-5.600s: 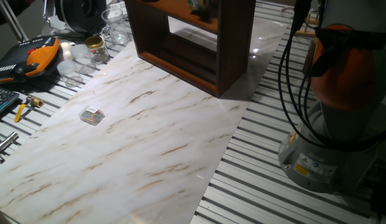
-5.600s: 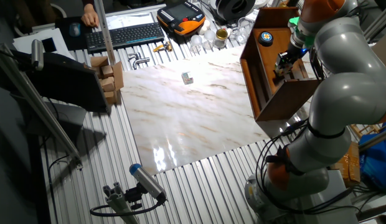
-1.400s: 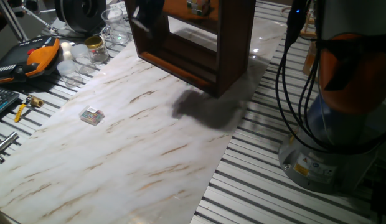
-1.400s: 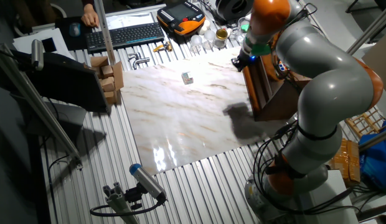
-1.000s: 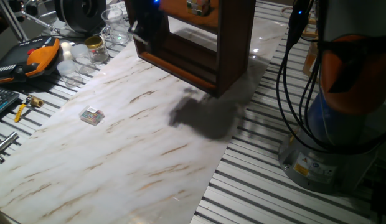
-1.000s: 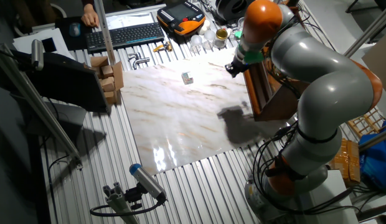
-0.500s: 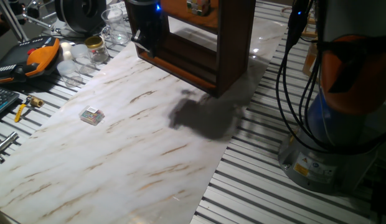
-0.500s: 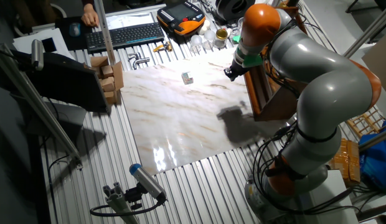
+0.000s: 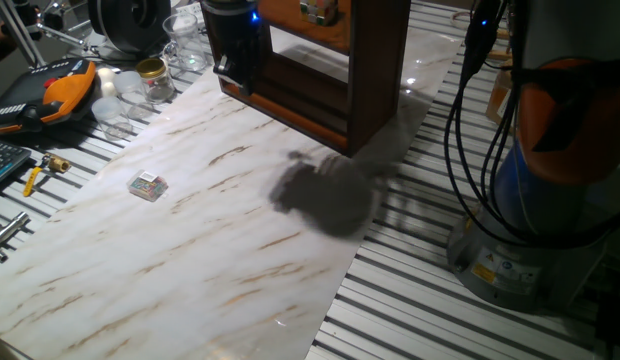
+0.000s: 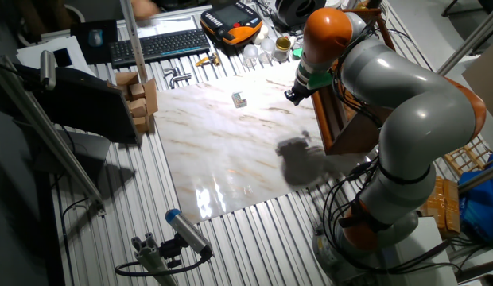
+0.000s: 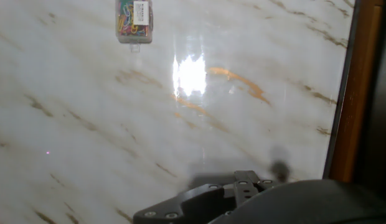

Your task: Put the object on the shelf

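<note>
From one fixed view, the gripper (image 9: 231, 82) has swung out of the shelf (image 9: 375, 70) over the last few seconds and now hangs above the marble table (image 9: 220, 230) at upper centre, while the cube (image 9: 317, 10) sits on the orange board at the top edge, so the placing looks done. The other fixed view shows it high beside the shelf's front post, touching nothing. In the hand view the table and a small clear box (image 11: 134, 22) at upper left appear; the fingers are hidden, so I cannot tell their spread.
</note>
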`<act>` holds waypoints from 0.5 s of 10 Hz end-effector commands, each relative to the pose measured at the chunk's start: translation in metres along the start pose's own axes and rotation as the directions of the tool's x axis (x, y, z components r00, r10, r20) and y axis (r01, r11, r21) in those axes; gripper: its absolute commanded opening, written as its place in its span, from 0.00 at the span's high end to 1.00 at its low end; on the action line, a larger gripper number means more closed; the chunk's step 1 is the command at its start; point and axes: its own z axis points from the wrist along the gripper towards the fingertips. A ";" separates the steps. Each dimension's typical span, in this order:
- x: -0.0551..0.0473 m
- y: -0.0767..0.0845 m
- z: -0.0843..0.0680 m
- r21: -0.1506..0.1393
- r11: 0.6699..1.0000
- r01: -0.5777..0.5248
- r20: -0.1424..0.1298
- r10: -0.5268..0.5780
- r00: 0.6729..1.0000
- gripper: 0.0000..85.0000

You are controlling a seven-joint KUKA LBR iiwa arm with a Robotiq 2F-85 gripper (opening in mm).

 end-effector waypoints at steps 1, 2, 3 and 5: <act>0.000 0.000 0.000 -0.003 1.000 0.002 -0.001 -0.002 1.000 1.00; 0.000 0.000 -0.001 -0.007 1.000 0.007 -0.007 -0.007 1.000 1.00; 0.000 0.000 -0.001 -0.008 1.000 0.008 -0.007 -0.008 1.000 1.00; 0.000 0.001 -0.001 -0.010 1.000 0.005 -0.009 -0.005 1.000 1.00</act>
